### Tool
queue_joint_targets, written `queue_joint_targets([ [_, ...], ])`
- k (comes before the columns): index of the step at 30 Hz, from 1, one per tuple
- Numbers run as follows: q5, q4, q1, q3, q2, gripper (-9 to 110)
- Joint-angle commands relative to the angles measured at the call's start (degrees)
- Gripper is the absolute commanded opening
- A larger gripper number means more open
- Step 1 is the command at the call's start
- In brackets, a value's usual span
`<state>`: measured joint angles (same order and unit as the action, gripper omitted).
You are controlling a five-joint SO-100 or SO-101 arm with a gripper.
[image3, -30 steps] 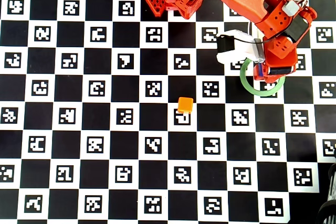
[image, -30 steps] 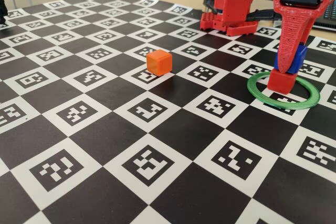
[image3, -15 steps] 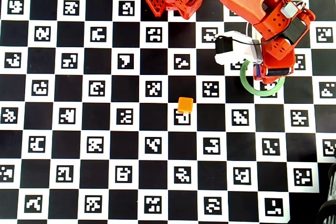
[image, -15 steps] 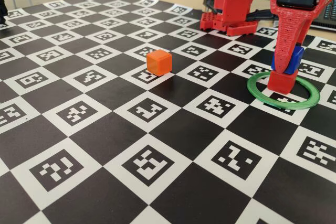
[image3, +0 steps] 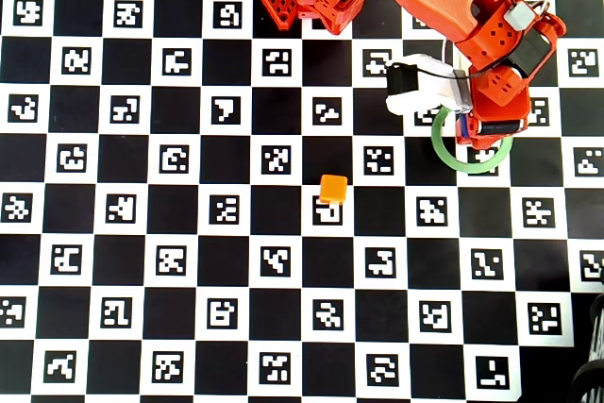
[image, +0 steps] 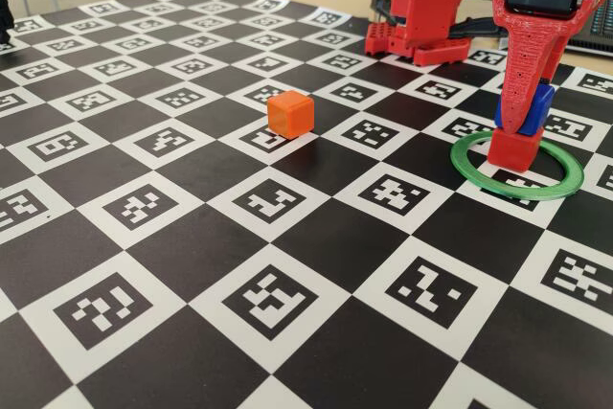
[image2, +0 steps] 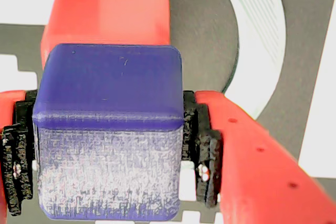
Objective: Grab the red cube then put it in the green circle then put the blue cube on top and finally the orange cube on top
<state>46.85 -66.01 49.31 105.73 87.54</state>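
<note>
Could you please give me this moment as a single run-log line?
gripper: shut on blue cube | blue cube: over red cube, contact unclear | red cube: inside green circle | orange cube: untouched, apart on board

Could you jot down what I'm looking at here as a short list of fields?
surface: checkerboard mat with printed markers
gripper: shut on the blue cube
blue cube: held just above the red cube
red cube: inside the green circle
orange cube: alone on the mat, left of the ring in the fixed view
</note>
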Motion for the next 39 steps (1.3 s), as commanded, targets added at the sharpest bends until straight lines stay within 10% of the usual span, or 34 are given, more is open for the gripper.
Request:
queue_joint_targets([
  [1, 0.7, 0.0, 0.9, -0.4, 4.7, 24],
  [25, -2.0, -24.9, 4.2, -20.7, 10.2, 41],
  [39, -25.8, -38.2, -23.6, -26.4, 14.1, 41],
])
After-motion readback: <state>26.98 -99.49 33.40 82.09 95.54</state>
